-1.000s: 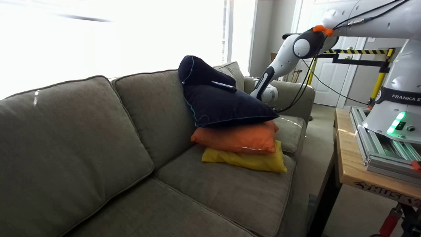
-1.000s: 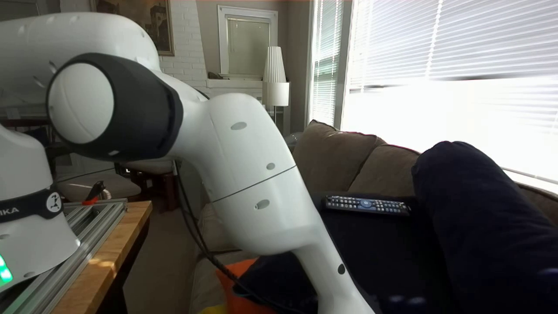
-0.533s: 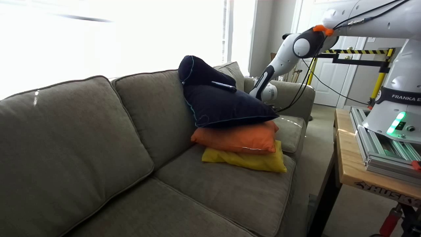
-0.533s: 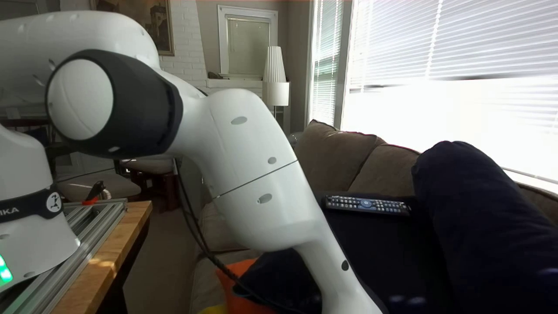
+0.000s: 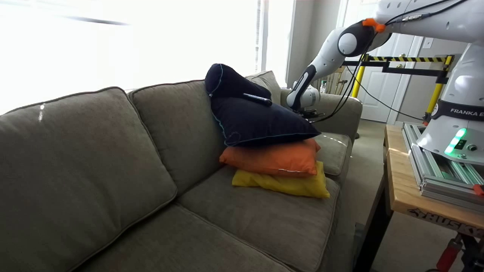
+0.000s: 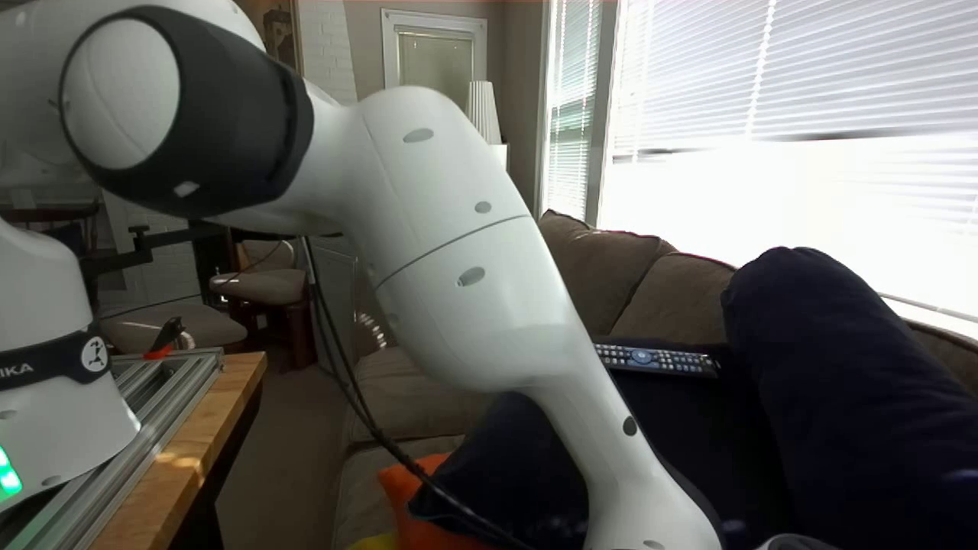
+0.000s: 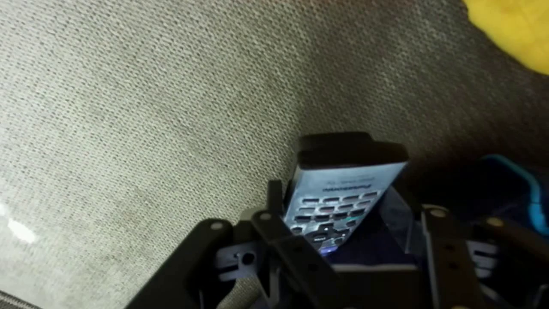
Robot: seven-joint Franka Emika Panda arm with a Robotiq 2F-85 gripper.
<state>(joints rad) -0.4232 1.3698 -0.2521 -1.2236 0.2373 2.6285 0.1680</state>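
Wrist view, lower centre: slim silver-faced remote control (image 7: 336, 195), lower end out of sight behind the black, jointed two-finger gripper (image 7: 334, 206); lettering blurred, most key labels too small to read. Bright yellow cloth cushion (image 7: 521, 30) cut off, upper right. In an exterior view, right of centre: gripper's lower part hidden by the dark navy cushion with teal piping (image 5: 264, 122). In an exterior view, glossy white robot arm (image 6: 435, 305) covers left end of long black many-buttoned remote (image 6: 672, 361), is itself cut by bottom edge.

A taupe sofa (image 5: 261, 226) backs onto a glaring window (image 5: 170, 41) (slatted blinds (image 6: 825, 69)).
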